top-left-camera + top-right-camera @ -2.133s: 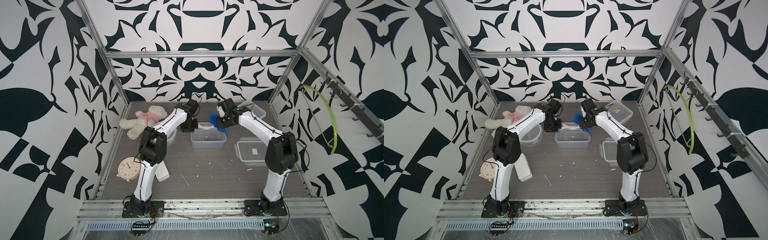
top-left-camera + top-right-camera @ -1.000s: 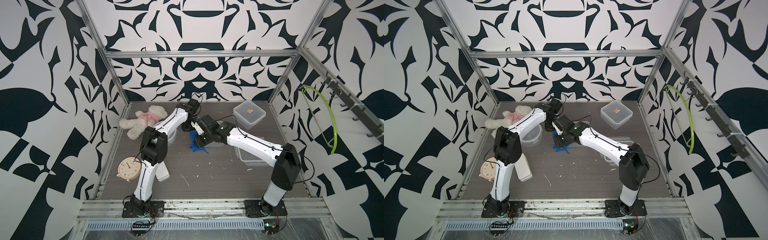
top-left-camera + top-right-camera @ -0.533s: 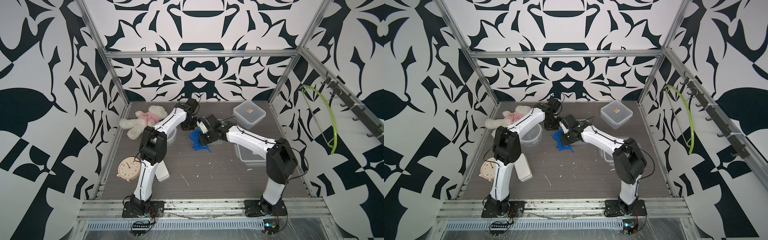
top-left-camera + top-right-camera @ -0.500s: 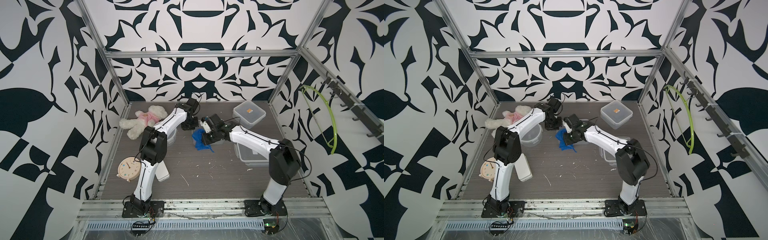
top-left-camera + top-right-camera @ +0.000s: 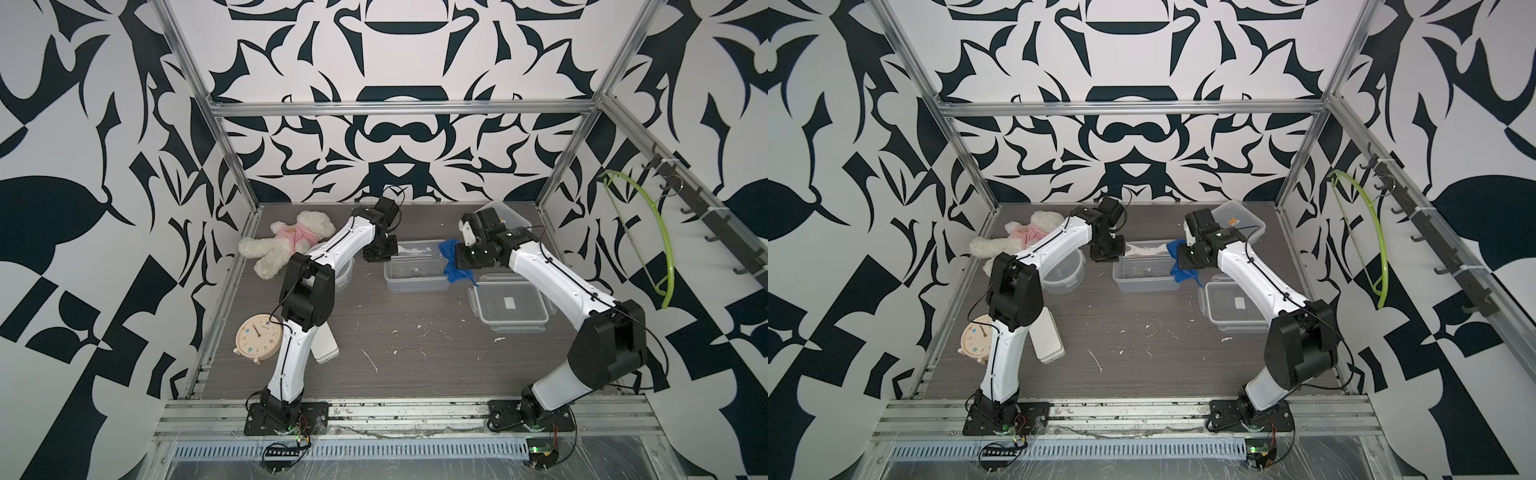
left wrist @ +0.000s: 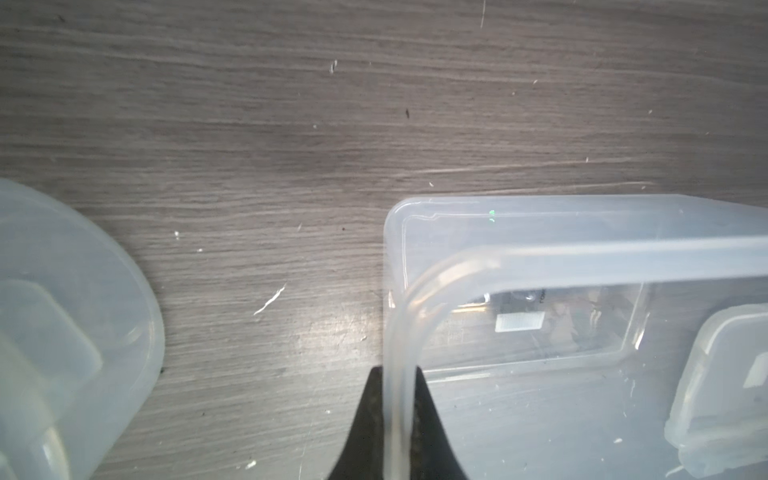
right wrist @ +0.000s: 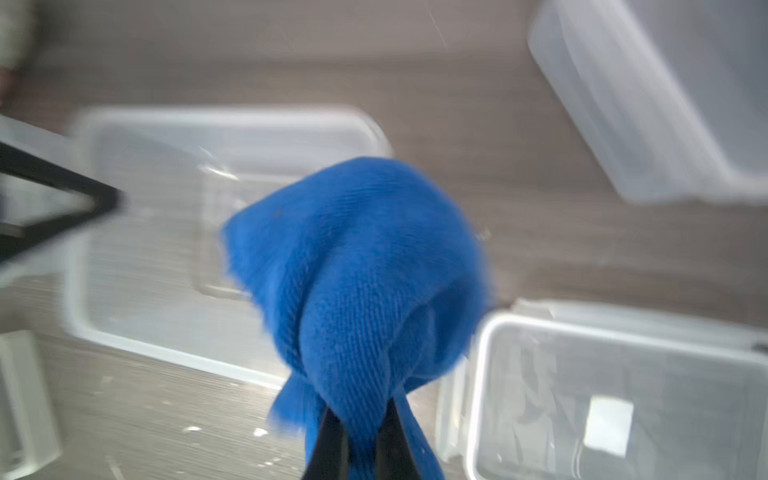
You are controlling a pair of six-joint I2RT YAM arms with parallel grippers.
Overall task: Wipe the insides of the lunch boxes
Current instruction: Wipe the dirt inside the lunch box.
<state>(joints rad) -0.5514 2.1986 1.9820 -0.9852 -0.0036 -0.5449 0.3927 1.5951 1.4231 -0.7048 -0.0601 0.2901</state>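
L gripper [image 6: 398,374] is pinched tight on the short-end rim of the open rect. lunch box [image 5: 415,277], w/ one finger inside the wall and one outside. In both top views that is the box's left end, mid-frame toward the back of the table [image 5: 415,386]. The box stands upright, lid off.

R gripper [image 7: 360,419] is clamped narrow on a blue cloth [image 5: 454,266]. The cloth bunches out past the fingertips and hangs at the box's right end, over the rim corner. Whether it touches the plastic can't be told, as the right wrist view is blurred.

Just beside the cloth, lower right of it, sits the lidded rect. lunch box [image 5: 490,309] w/ a white sticker on top. The round lunch box [image 5: 1064,275] sits left of ctr, partly under the left arm. Another clear rect. container [image 5: 1229,212] w/ an orange sticker lies at the back right, behind the right arm.

On the left side are a teddy [image 5: 291,241], a clock [image 5: 257,334] and a white case [image 5: 326,350]. Crumbs [image 5: 370,360] dot the front half of the table.
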